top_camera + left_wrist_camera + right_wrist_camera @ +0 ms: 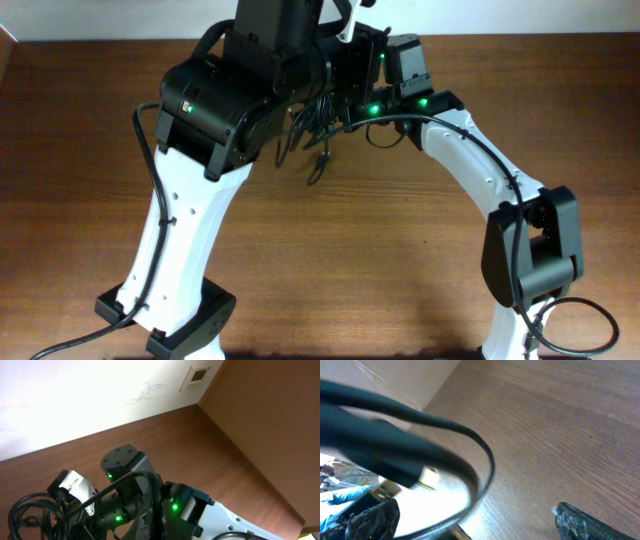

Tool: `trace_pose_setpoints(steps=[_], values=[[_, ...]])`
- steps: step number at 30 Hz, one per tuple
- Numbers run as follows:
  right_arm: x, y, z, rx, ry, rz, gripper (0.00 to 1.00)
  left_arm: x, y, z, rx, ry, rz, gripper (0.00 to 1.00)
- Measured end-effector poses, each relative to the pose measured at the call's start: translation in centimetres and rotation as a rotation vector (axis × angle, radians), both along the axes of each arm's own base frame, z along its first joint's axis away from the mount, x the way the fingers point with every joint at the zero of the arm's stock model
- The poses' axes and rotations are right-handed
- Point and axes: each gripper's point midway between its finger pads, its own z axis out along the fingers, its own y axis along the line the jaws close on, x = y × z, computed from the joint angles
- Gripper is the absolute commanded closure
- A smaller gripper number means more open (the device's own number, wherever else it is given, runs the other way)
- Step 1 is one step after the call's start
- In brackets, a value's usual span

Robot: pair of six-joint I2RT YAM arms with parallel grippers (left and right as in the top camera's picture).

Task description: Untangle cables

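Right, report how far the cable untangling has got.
Done: nothing looks separated yet. In hand: the cables hang as one clump between the left arm and right arm; the right claw stands open by a loop with a plug. Left: pulling every cord apart.

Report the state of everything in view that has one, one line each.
cables: tangled in one bunch, dangling in the air
gold-tipped plug: unplugged, free end
right gripper: open wide
left gripper: closed
arm status lights: lit green
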Motion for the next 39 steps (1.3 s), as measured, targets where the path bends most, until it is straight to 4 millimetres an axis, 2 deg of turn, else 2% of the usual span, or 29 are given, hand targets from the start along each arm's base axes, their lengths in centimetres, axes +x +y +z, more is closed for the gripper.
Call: trace_pose_setpoints(steps=[1, 6, 7, 8, 12, 14, 20, 24, 26, 28, 29, 30, 31, 34, 36, 38, 39], values=[[0.2, -0.1, -0.5, -0.008, 0.008, -0.010, 0.96, 0.0, 0.0, 0.0, 0.000, 0.000, 0.000, 1.00], [0.6, -0.7, -3.1, -0.070, 0.071, -0.061, 0.96, 0.0, 0.0, 0.0, 0.001, 0.001, -0.001, 1.00], [0.6, -0.8, -3.7, -0.082, 0.086, -0.065, 0.92, 0.0, 0.0, 0.0, 0.001, 0.001, -0.001, 1.00], [0.6, -0.9, -4.6, -0.096, 0.109, -0.070, 0.02, -0.1, 0.0, 0.0, 0.001, 0.002, -0.001, 1.00], [0.6, -1.1, -5.1, -0.104, 0.126, -0.076, 0.02, -0.1, 0.0, -0.1, 0.003, 0.004, -0.002, 1.00], [0.6, -0.4, -4.8, -0.096, 0.099, -0.067, 0.01, -0.1, 0.0, -0.1, 0.003, 0.004, -0.002, 1.00], [-0.6, 4.1, -2.9, -0.041, -0.003, 0.007, 0.02, -0.1, 0.0, -0.2, 0.004, 0.006, -0.002, 1.00], [-1.7, 6.0, 0.3, 0.093, -0.125, 0.148, 0.02, -0.1, -0.1, -0.1, 0.003, 0.005, -0.004, 1.00], [-2.7, 5.7, -1.2, 0.052, -0.044, 0.160, 0.02, -0.3, -0.2, -0.2, 0.005, 0.007, -0.007, 1.00], [-2.2, 2.3, -6.1, -0.165, 0.140, -0.018, 0.01, -0.5, 0.0, -0.7, 0.019, 0.027, -0.006, 1.00], [-1.7, -0.9, -8.7, -0.292, 0.217, -0.125, 0.03, -0.6, 0.0, -0.9, 0.023, 0.034, -0.007, 1.00], [-1.1, -3.1, -9.8, -0.353, 0.250, -0.193, 0.04, -0.6, 0.0, -0.9, 0.024, 0.035, -0.006, 1.00], [0.0, -6.5, -10.7, -0.412, 0.281, -0.278, 0.04, -0.6, 0.0, -0.9, 0.024, 0.035, -0.007, 1.00], [2.4, -16.8, -12.3, -0.512, 0.368, -0.512, 0.07, -0.5, 0.0, -0.9, 0.024, 0.031, -0.009, 1.00], [2.7, -22.2, -12.9, -0.555, 0.419, -0.623, 0.07, -0.5, -0.1, -0.8, 0.024, 0.029, -0.010, 1.00], [2.6, -26.1, -12.4, -0.586, 0.436, -0.702, 0.07, -0.6, -0.1, -0.8, 0.024, 0.029, -0.010, 1.00], [2.2, -27.6, -11.2, -0.605, 0.424, -0.725, 0.07, -0.6, -0.2, -0.9, 0.024, 0.029, -0.012, 1.00]])
